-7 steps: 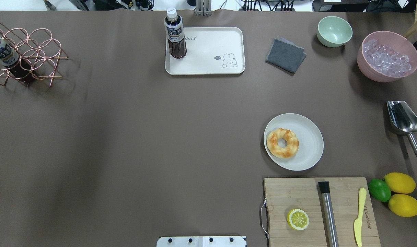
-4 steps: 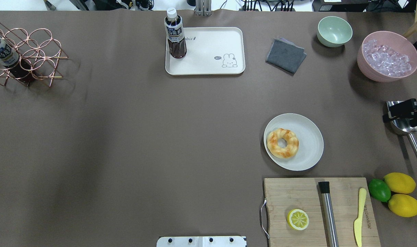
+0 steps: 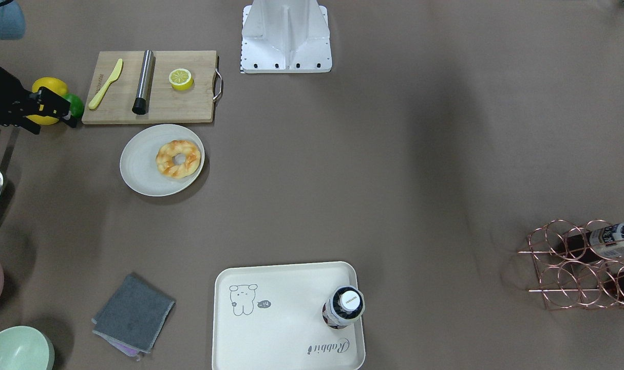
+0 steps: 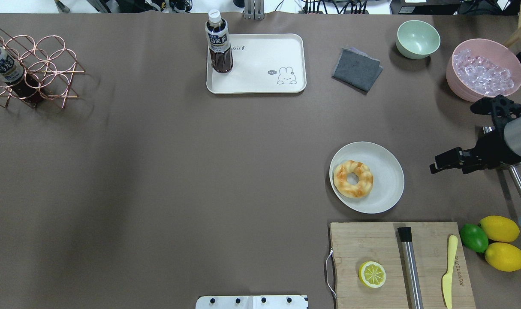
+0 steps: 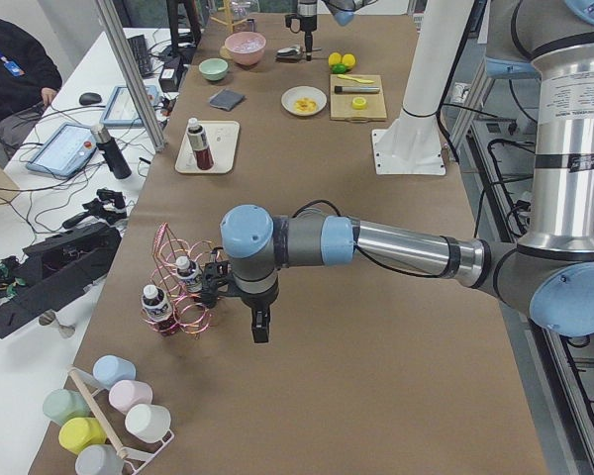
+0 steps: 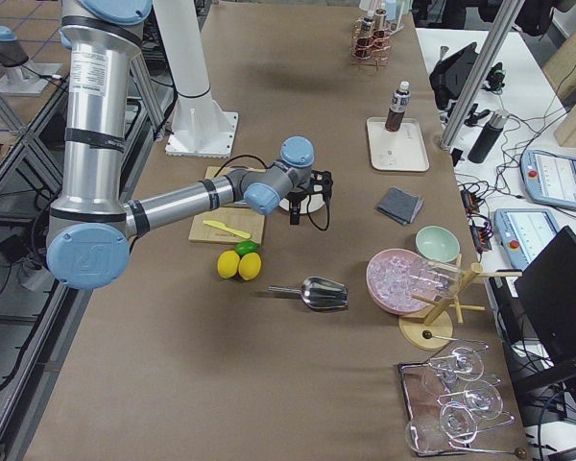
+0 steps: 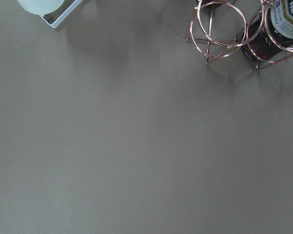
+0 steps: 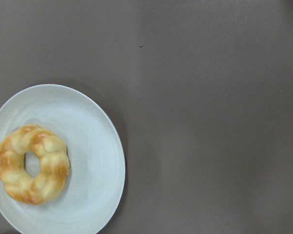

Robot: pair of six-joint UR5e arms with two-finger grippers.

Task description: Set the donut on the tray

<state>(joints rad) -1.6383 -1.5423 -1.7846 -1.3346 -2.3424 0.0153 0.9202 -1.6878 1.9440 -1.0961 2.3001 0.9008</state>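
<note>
Donut (image 4: 353,178): flat on plate (image 4: 386,171), well apart from tray (image 4: 260,64). Right gripper (image 4: 437,164): fingers apart, empty, right of plate; donut lies left of fingertips. Left gripper (image 5: 260,325): by wine rack (image 5: 183,297), well apart; finger state cannot tell.

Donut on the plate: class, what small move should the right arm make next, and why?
Probably shift the right gripper sideways until it is above the donut: the donut lies untouched on the plate, and the gripper stands off beyond the plate's rim, not yet over it.
</note>
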